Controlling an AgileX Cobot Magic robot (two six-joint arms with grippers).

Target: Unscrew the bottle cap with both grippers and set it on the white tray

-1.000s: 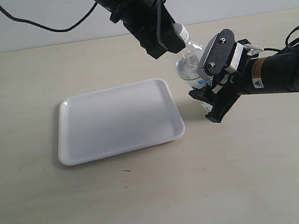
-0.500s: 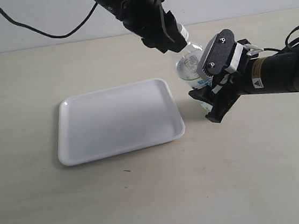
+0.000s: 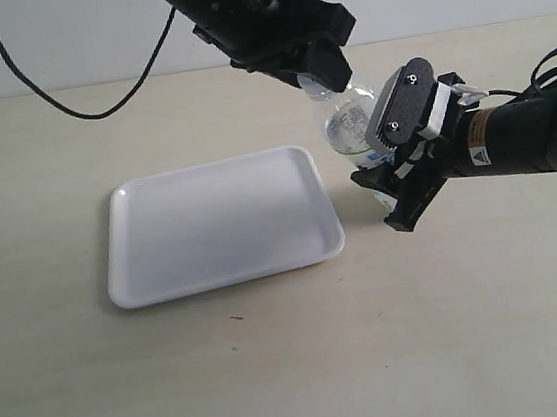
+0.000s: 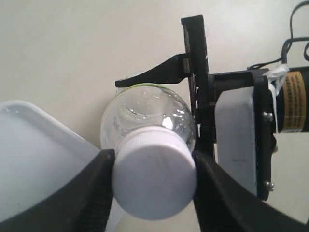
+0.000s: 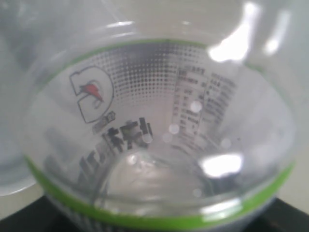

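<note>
**Left claw has twisted round on the cap; cap still on the bottle**

Your left claw (image 4: 153,162) is closed on the bottle cap (image 4: 155,179). The wrist view shows one black finger pressed to each side of the white disc. Over the last second this claw has rotated about the cap. In the exterior view its body has swung from pointing down along the neck to lying broadside across it, and it now hides part of the cap from that camera.

The bottle's top has tipped slightly to the left in that view. It leans back on the tabletop (image 3: 277,370) just beside the far right corner of the white tray (image 3: 220,225). Your right claw (image 3: 384,181) is clamped round its lower body. Its wrist camera sees only clear plastic and the green-edged label.

The rotation reads as one unscrewing turn against a steady hold. The cap sits square on the neck with no gap visible beneath it, so it is probably loosened, not free. You cannot tell how much thread remains. Expect to need further turns before lifting it across to the tray, which holds nothing yet.
</note>
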